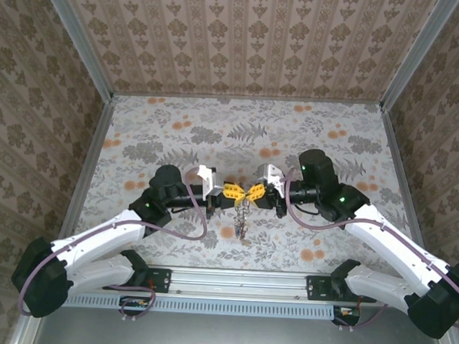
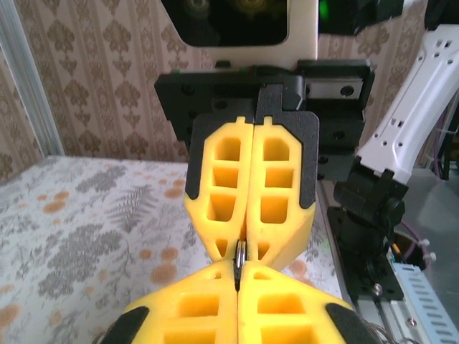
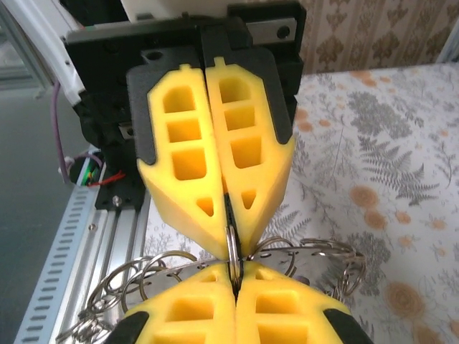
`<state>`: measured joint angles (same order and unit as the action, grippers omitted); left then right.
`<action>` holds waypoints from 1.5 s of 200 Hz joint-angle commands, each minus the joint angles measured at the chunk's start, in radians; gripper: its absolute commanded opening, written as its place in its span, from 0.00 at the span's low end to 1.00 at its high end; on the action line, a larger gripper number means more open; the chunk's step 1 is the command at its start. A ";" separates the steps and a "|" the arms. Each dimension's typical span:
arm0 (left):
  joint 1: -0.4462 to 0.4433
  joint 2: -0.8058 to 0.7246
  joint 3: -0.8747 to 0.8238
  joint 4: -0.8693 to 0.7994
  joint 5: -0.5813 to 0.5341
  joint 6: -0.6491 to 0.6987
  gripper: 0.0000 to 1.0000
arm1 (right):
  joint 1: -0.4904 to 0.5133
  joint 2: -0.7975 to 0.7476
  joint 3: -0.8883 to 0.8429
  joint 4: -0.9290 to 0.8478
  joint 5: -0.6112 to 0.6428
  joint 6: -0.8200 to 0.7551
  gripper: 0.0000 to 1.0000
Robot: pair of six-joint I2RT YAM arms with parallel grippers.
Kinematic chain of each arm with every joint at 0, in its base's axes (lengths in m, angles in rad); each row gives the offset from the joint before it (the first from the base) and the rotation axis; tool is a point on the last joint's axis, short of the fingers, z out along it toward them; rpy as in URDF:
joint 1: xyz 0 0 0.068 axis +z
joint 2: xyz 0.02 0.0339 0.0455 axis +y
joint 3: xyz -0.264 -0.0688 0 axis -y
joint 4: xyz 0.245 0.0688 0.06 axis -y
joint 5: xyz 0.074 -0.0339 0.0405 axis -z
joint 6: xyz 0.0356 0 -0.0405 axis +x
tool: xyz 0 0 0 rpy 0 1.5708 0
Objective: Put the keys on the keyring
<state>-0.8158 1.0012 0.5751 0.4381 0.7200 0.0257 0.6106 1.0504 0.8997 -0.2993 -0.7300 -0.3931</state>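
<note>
Meeting tip to tip over the middle of the floral table (image 1: 178, 131), the left gripper (image 1: 237, 191) and right gripper (image 1: 254, 192) point straight at each other, both held above the surface. Both pairs of yellow fingers are clenched, with no gap showing along either seam.

The right wrist view shows a small wire loop (image 3: 232, 249) standing edge-on where the 2 sets of fingertips meet. Its top is pinched in the left gripper's tips and its bottom sits in the right gripper's seam. The keyring (image 3: 305, 251) spreads out just behind that pinch point: a bundle of grey metal with a toothed curved rim to the right and several thin wire rings (image 3: 133, 276) fanned out to the left.

In the top view the bundle dangles from the joined fingertips toward the near edge, off the table.

The left wrist view shows a thin dark metal sliver (image 2: 239, 259) caught between the 2 grippers' tips. Cannot tell if that sliver is the key or the loop seen edge-on.
</note>
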 commanded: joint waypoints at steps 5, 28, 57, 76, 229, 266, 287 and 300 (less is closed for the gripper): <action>-0.012 -0.032 0.093 -0.339 -0.104 0.153 0.22 | 0.027 0.018 0.118 -0.244 0.159 -0.151 0.00; -0.015 0.005 0.147 -0.460 -0.124 0.184 0.24 | 0.056 0.046 0.173 -0.351 0.248 -0.212 0.00; -0.023 0.047 0.178 -0.438 -0.097 0.169 0.24 | 0.088 0.065 0.197 -0.377 0.310 -0.244 0.00; -0.029 0.067 0.194 -0.425 -0.093 0.165 0.24 | 0.105 0.076 0.206 -0.385 0.330 -0.253 0.00; -0.080 0.163 0.243 -0.395 -0.083 0.195 0.04 | 0.136 0.056 0.191 -0.291 0.320 -0.245 0.00; -0.079 0.148 0.229 -0.330 -0.007 0.180 0.00 | 0.123 0.035 0.149 -0.250 0.299 -0.207 0.13; -0.072 0.110 0.179 -0.217 0.003 0.134 0.00 | 0.061 -0.002 0.094 -0.169 0.201 -0.124 0.21; -0.060 0.085 0.150 -0.154 0.020 0.099 0.00 | 0.025 -0.027 0.071 -0.145 0.153 -0.083 0.22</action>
<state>-0.8825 1.1400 0.7616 0.0975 0.6697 0.1894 0.6788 1.0721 1.0061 -0.5877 -0.4313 -0.5728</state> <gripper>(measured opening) 0.047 0.218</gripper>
